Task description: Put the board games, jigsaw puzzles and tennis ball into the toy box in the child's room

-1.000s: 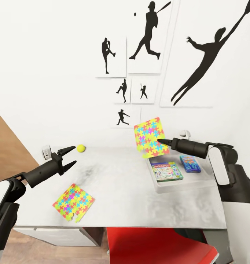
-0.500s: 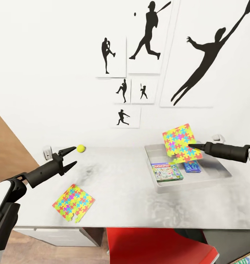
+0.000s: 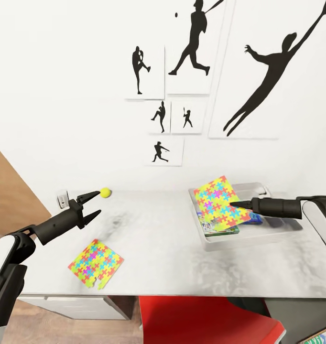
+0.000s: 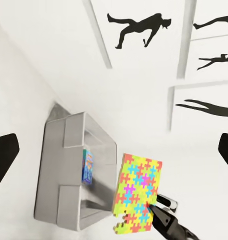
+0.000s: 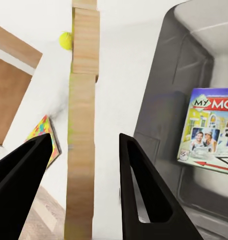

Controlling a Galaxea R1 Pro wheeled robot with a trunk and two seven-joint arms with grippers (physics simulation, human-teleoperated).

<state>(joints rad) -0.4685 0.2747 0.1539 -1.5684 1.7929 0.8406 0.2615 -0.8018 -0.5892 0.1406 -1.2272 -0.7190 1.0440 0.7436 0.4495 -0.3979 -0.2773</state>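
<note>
over the grey table (image 3: 172, 248), right fingers (image 3: 240, 205) are pinching a puzzle box (image 3: 219, 202) above the tray (image 3: 239, 241); left fingers (image 3: 89, 196) are spreading near the ball (image 3: 104, 192).

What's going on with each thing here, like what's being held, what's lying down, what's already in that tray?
Jigsaw-patterned box in the right gripper: held tilted above the tray.
Second jigsaw-patterned box: lying flat on the table.
Small yellow-green ball: resting on the table, untouched.
Shallow light grey tray: on the table, with game boxes inside.
Green-edged game box: flat in the tray.
Left gripper: open, empty.
Right gripper: shut on the box.
</note>
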